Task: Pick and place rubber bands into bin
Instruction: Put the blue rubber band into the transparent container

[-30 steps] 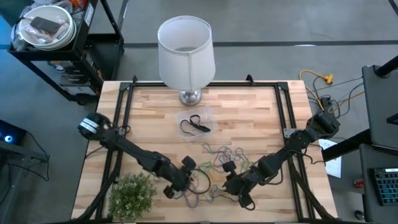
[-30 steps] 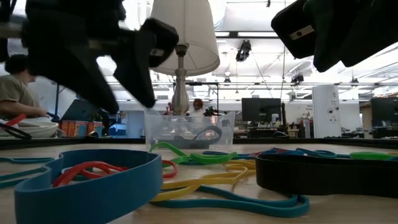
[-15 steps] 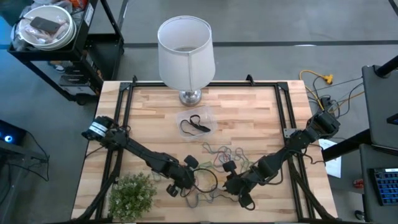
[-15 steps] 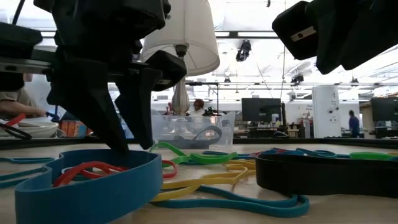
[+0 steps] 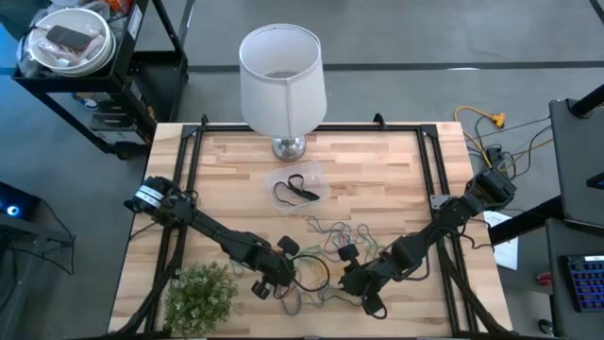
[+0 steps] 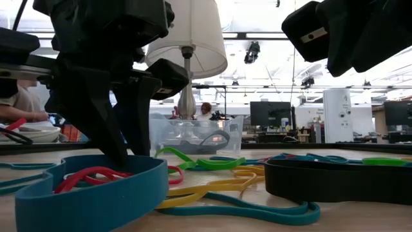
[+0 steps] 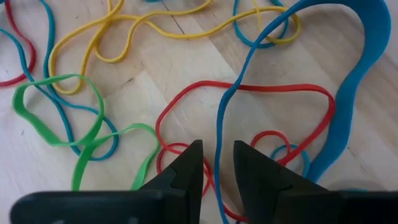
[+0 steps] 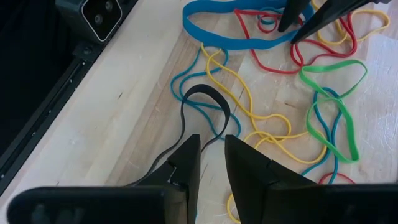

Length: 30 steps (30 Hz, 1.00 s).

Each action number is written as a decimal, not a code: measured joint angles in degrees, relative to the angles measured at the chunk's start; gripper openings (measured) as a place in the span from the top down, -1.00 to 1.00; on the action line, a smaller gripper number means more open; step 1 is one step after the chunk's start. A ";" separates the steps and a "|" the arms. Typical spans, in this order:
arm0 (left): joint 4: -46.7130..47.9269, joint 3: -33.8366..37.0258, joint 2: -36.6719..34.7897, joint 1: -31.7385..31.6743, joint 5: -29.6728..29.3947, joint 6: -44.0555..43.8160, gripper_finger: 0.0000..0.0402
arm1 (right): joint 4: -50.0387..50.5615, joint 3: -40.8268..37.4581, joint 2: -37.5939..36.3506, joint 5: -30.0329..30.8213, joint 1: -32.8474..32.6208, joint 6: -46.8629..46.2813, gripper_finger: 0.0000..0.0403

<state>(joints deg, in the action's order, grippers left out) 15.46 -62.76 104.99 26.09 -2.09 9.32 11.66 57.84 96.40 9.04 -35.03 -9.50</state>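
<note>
- The rubber bands (image 5: pixel 326 250) lie in a loose tangle on the front middle of the wooden tabletop (image 5: pixel 377 179), thin floppy loops crossing one another in yellow, green, red and blue.
- In my left wrist view I make out a thin red loop (image 7: pixel 249 118), a wide flat blue band (image 7: pixel 348 93), a green band (image 7: pixel 56 118) and a yellow one (image 7: pixel 155 28), all limp on the pale wood grain.
- The bin (image 5: pixel 298 187) sits behind the pile, just in front of the lamp base; it is a shallow clear plastic tub with rounded corners, and a dark band (image 5: pixel 294 192) lies inside it.
- The left gripper (image 7: pixel 216 163) is down at the pile, jaws narrowly parted with a blue strand running up between the tips; I cannot tell if they touch it, and nothing is pinched.
- The right gripper (image 8: pixel 210 155) hovers over the right part of the pile, jaws slightly apart, holding nothing, above a black band (image 8: pixel 205 99).
- In the low view the wide blue band (image 6: pixel 90 187) fills the left foreground and hides part of the pile.
- A white fabric lamp shade (image 5: pixel 281 76) stands at the back; a small green plant (image 5: pixel 200 295) sits at the front left corner, partly cut off.
</note>
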 joint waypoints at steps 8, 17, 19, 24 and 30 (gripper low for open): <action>-1.53 1.09 0.02 0.00 0.00 -1.43 0.64 | 0.00 -0.01 -0.01 0.00 0.00 -0.93 0.66; -2.11 1.82 0.02 -0.20 -0.02 -1.44 0.64 | 0.02 0.00 0.00 0.00 0.00 -1.05 0.66; -3.16 2.54 0.02 -0.26 -0.02 -1.44 0.64 | 0.04 -0.02 0.00 -0.02 0.00 -1.05 0.66; -4.32 3.30 0.02 -0.26 -0.49 -1.44 0.65 | 0.04 -0.02 0.00 0.00 0.00 -1.05 0.66; -4.29 3.30 0.02 -0.26 -2.80 -0.04 0.88 | 0.07 -0.02 0.00 0.00 0.00 -1.05 0.66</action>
<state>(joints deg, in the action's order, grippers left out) 11.17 -59.46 105.01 25.82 -4.89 9.28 11.73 57.82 96.40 9.04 -35.03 -10.55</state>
